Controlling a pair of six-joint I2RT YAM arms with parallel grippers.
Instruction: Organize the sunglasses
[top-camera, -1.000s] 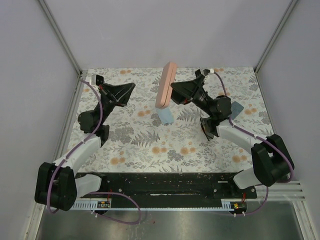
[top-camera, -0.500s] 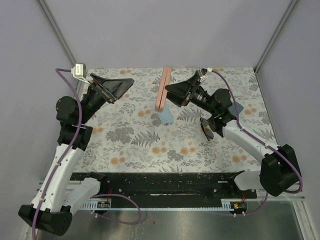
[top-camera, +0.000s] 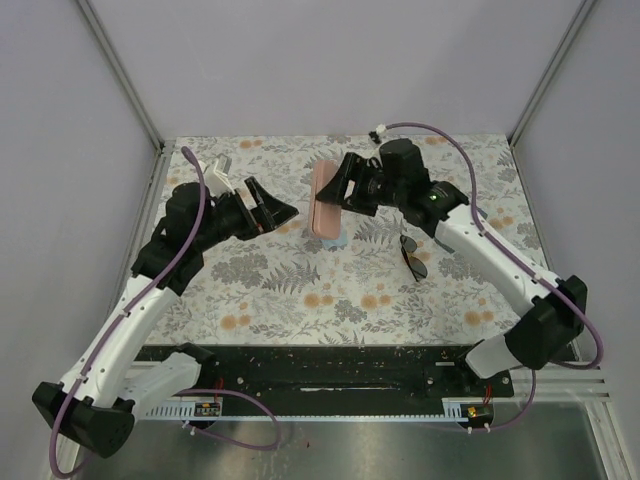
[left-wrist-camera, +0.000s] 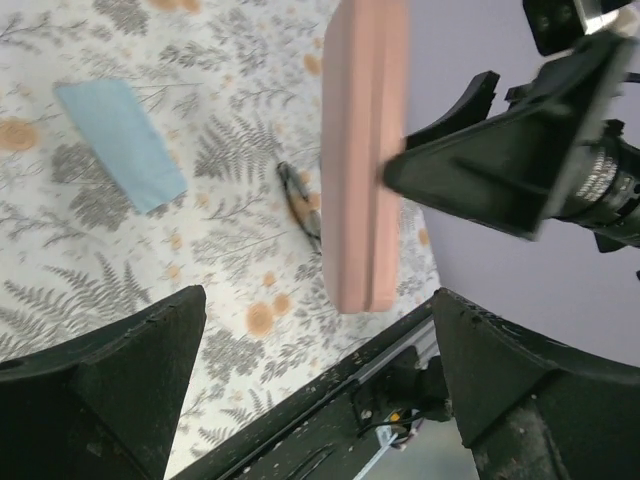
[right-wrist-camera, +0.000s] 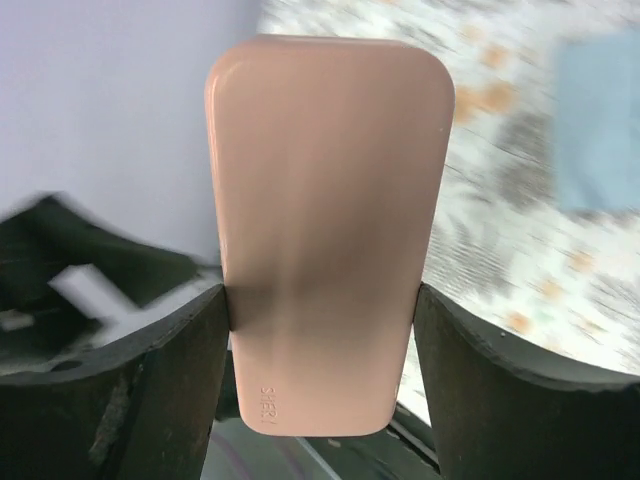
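A dark-lensed pair of sunglasses (top-camera: 413, 255) lies folded on the floral table, right of centre; in the left wrist view the sunglasses (left-wrist-camera: 300, 205) show edge-on beside the case. My right gripper (top-camera: 342, 190) is shut on a pink oblong case (top-camera: 322, 205) and holds it above the table. In the right wrist view the pink case (right-wrist-camera: 330, 230) fills the gap of the right gripper (right-wrist-camera: 320, 370). My left gripper (top-camera: 272, 207) stands open just left of the case, apart from it. From the left wrist, the pink case (left-wrist-camera: 365, 150) hangs ahead of the empty left gripper (left-wrist-camera: 320, 400).
A light blue cloth (top-camera: 335, 238) lies on the table under the raised case, also seen as the cloth (left-wrist-camera: 120, 140) and the cloth (right-wrist-camera: 600, 120). The floral table (top-camera: 270, 290) is walled on three sides. A black rail (top-camera: 320, 365) runs along the near edge.
My left arm has come down and turned, staying just left of the case, its jaws now wide. My right arm has turned the case and shifted it.
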